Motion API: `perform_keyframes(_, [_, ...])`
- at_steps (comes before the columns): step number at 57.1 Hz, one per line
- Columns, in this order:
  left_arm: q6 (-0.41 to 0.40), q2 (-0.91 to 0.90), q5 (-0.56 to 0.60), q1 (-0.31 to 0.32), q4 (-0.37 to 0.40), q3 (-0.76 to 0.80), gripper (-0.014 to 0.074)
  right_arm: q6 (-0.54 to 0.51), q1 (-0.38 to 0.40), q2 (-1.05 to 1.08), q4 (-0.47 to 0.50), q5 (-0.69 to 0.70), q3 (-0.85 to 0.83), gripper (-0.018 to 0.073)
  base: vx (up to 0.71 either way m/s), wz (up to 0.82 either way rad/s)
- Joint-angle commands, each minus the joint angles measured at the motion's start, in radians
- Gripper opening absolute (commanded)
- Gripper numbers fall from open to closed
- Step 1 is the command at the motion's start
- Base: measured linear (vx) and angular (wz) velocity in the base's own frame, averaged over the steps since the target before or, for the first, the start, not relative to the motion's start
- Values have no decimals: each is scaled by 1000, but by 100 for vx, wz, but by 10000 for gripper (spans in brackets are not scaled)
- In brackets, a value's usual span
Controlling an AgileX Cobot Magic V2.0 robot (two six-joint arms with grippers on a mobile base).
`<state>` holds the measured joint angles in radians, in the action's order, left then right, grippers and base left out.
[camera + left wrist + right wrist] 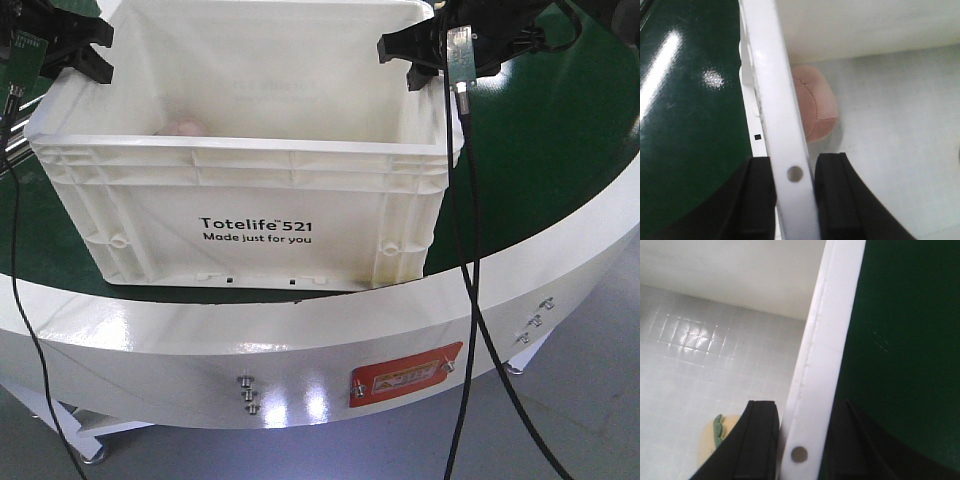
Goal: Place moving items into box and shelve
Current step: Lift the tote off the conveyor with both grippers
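Observation:
The white box [250, 185], printed "Totelife 521", stands on the green tabletop. My left gripper [88, 55] is shut on its left wall rim [771, 75], with one finger inside the box and one outside. On the opposite side, my right gripper [412, 50] clamps the right wall rim [832, 335] the same way. The pink-beige soft toy [814, 110] lies on the box floor against the left wall and shows faintly from the front [185, 128]. The yellow toy with a green leaf [710, 437] lies on the floor by the right wall, partly hidden behind my inner finger [757, 440].
The box stands near the front of a round green table [560, 150] with a white curved edge [200, 350]. Black cables [465, 270] hang from the right arm down across the table edge. Grey floor lies below at the right.

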<state>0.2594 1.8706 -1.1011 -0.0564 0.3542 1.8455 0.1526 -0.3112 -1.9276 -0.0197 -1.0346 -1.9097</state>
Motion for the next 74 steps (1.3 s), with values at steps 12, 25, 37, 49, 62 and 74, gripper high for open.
perform_keyframes(12, [8,-112,124,-3,19,33,-6,-30,10,113,-87,152,-36,-5,0,0])
perform_keyframes(25, [8,-158,108,-3,19,55,-3,-27,10,129,-87,156,-37,-3,0,0])
perform_keyframes(37, [0,-180,86,-3,34,103,-1,-26,10,155,-87,162,-37,-3,0,0])
perform_keyframes(49, [1,-213,84,-3,70,103,-1,-11,10,217,-87,191,-37,-3,0,0])
perform_keyframes(62, [1,-234,66,-2,68,102,-1,-10,10,261,-87,194,-37,-3,0,0])
perform_keyframes(74, [1,-235,55,-2,68,102,-1,-10,10,263,-87,183,-36,-3,0,0])
